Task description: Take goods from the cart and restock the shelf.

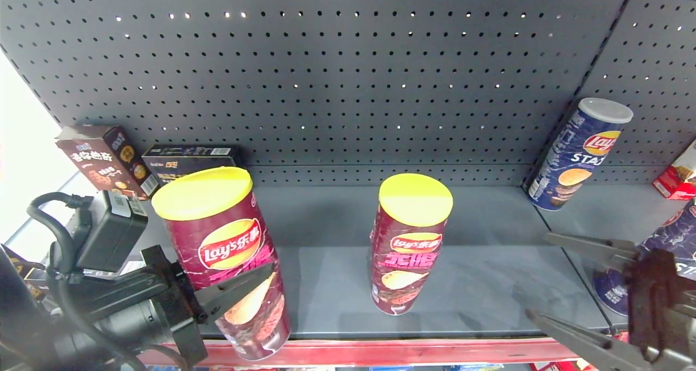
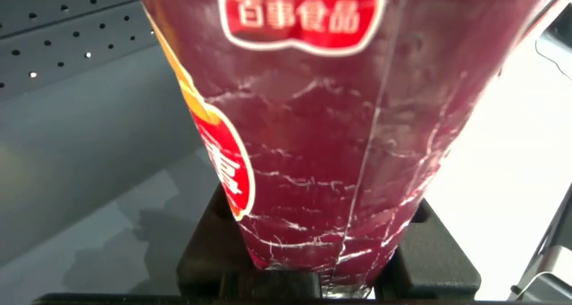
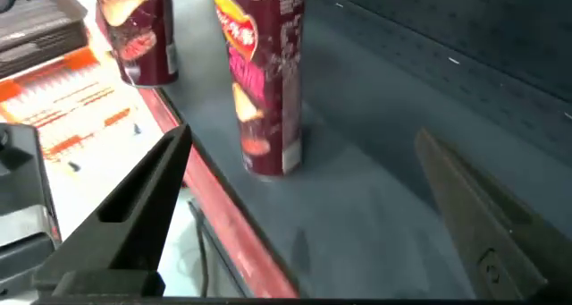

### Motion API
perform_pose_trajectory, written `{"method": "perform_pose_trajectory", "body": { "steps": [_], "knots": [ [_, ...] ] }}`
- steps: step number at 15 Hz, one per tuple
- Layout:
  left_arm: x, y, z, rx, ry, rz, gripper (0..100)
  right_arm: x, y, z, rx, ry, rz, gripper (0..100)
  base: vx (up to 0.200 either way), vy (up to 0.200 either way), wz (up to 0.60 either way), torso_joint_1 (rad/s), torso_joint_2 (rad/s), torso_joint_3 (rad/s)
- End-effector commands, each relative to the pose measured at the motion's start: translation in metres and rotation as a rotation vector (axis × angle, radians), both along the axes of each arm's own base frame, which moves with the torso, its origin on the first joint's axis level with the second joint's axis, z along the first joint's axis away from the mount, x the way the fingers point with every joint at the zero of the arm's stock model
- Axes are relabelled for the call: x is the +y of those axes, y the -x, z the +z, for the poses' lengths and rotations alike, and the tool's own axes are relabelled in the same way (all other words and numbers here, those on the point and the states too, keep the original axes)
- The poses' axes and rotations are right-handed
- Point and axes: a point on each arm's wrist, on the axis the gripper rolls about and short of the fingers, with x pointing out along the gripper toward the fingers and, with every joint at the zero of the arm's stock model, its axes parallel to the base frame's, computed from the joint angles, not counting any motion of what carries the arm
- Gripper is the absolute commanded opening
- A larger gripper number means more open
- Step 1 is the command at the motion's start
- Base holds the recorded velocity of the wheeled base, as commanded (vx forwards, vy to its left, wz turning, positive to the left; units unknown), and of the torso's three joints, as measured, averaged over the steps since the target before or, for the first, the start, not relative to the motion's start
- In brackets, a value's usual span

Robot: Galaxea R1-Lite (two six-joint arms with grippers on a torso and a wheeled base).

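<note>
My left gripper (image 1: pixel 242 300) is clenched low on the maroon cardboard crisp tube with a yellow plastic lid (image 1: pixel 215 224), at the grey metal shelf's (image 1: pixel 489 284) front-left edge. It looks light, slick and dentable, so I'd grip mid-body, gently. The right gripper (image 1: pixel 538 276) gapes, released.

Blue can (image 1: pixel 667 234) partly hidden behind right claw (image 1: pixel 538 276).

This is a shop aisle. A grey metal shelf (image 1: pixel 489 284) has a perforated back panel (image 1: pixel 326 77) and a red strip (image 1: pixel 408 352) along its front edge, probably a price rail. Packaged snacks stand on it: a maroon chip can (image 1: pixel 408 246), a blue chip can (image 1: pixel 576 153) and snack boxes (image 1: pixel 103 159).
</note>
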Motion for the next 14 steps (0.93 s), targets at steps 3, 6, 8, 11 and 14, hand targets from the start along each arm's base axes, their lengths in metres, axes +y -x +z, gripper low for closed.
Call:
{"method": "perform_pose_trajectory", "body": {
  "steps": [3, 6, 8, 11, 14],
  "knots": [
    [0.0, -0.001, 0.003, -0.01, 0.006, -0.001, 0, -0.059, 0.101, -0.045, 0.013, -0.002, -0.205, 100, 0.0, 0.0, 0.0, 0.0, 0.0, 0.0],
    [-0.001, -0.002, 0.007, -0.024, 0.012, -0.001, 0, -0.071, 0.118, -0.069, 0.075, -0.022, -0.315, 100, 0.0, 0.0, 0.0, 0.0, 0.0, 0.0],
    [-0.004, -0.007, 0.018, -0.062, 0.028, -0.001, 0, -0.074, 0.125, -0.086, 0.058, -0.047, -0.449, 100, 0.0, 0.0, 0.0, 0.0, 0.0, 0.0],
    [-0.004, -0.008, 0.019, -0.066, 0.03, -0.001, 0, -0.075, 0.132, -0.105, 0.083, -0.057, -0.639, 100, 0.0, 0.0, 0.0, 0.0, 0.0, 0.0],
    [-0.004, -0.007, 0.017, -0.068, 0.03, -0.001, 0, -0.077, 0.132, -0.112, 0.177, -0.075, -0.713, 100, 0.0, 0.0, 0.0, 0.0, 0.0, 0.0]
  ]
}}
